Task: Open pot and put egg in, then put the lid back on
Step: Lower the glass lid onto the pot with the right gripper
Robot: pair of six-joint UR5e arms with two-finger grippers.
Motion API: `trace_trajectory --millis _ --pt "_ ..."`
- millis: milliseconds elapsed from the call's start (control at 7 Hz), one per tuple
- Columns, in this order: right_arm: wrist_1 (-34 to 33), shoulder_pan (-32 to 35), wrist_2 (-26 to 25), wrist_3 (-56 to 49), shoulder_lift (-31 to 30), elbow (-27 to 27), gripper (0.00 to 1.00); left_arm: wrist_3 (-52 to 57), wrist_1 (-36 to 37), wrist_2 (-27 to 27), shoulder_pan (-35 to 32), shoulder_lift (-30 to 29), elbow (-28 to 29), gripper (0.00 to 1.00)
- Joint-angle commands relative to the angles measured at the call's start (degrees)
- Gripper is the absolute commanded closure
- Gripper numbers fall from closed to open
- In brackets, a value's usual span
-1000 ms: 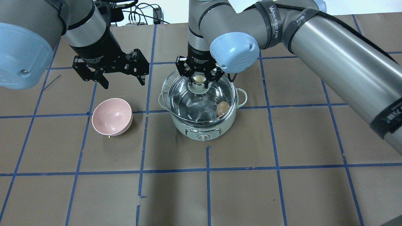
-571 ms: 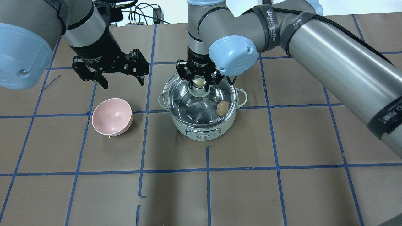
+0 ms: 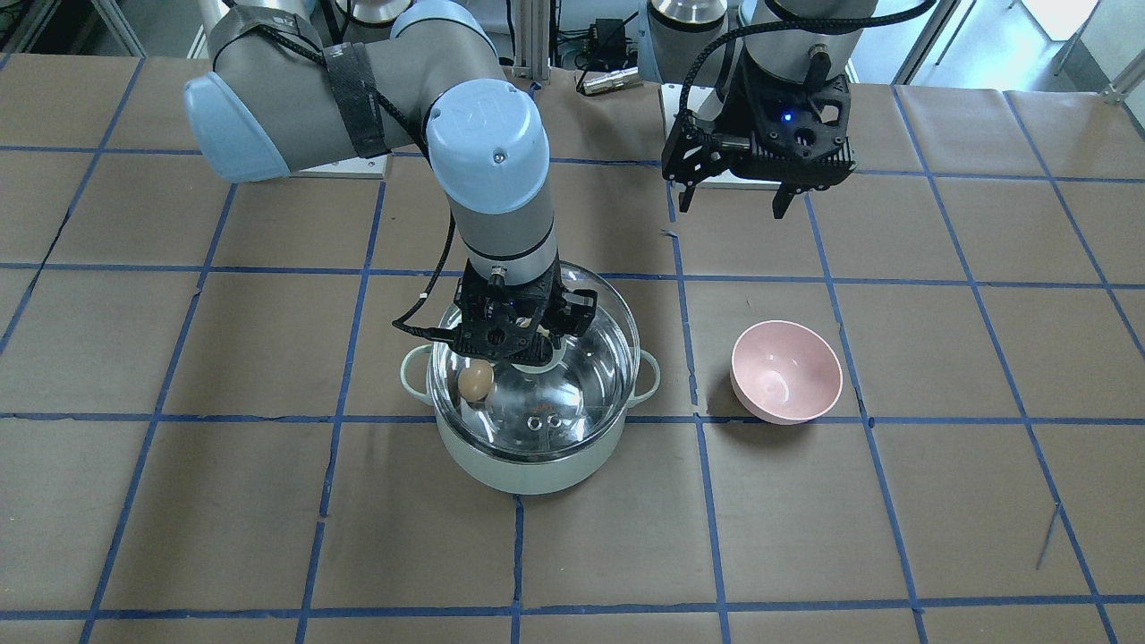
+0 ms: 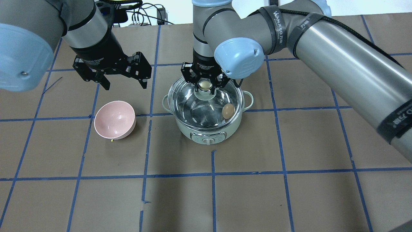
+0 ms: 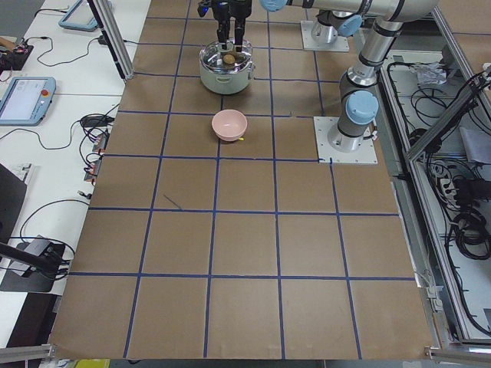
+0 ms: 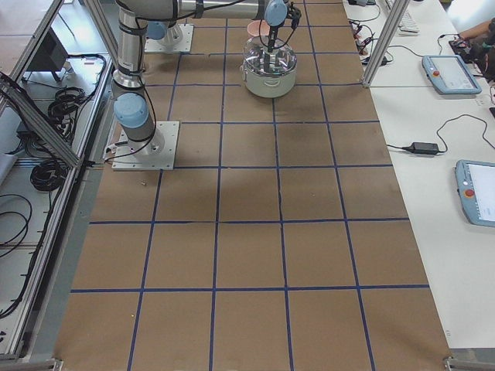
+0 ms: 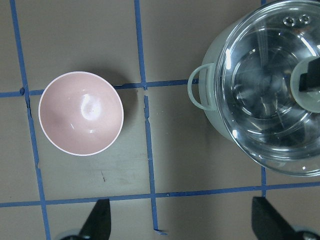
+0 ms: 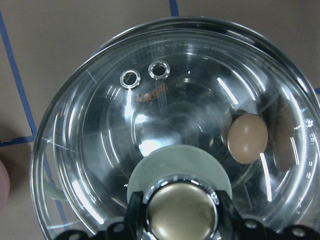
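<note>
The pot (image 4: 193, 129) is closed off by the lid (image 4: 190, 106) and the right gripper (image 4: 206, 85) clamped on it, while a strip of table (image 4: 157, 135) is left toward the pink bowl (image 4: 114, 120).

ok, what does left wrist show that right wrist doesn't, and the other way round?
Only left wrist: the whole bowl (right wrist catches just a pink sliver at its left edge) and the open left gripper, empty over bare table.
Only right wrist: the egg lying inside the pot, and the full knob clamped in the right gripper.
Both: the lid sitting on the pot, with its two vent holes.
</note>
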Motion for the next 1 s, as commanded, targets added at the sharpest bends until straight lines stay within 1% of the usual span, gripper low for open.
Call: trace_trajectory --millis 0,286,714,857 --pt "-0.1 -0.2 0.0 -0.7 -0.1 0.0 0.72 0.1 -0.1 0.0 0.0 0.1 0.0 0.0" --pt "-0.4 -0.2 -0.1 -0.8 -0.1 0.2 0.71 0.1 -0.1 0.0 0.1 0.1 0.0 0.0" --pt "-1.0 -0.2 -0.1 -0.8 0.0 0.3 0.67 0.1 0.0 -0.1 0.1 0.2 0.0 0.0" --pt "-1.0 -0.3 -0.1 -0.8 0.0 0.4 0.61 0.1 0.0 -0.2 0.1 0.2 0.0 0.0"
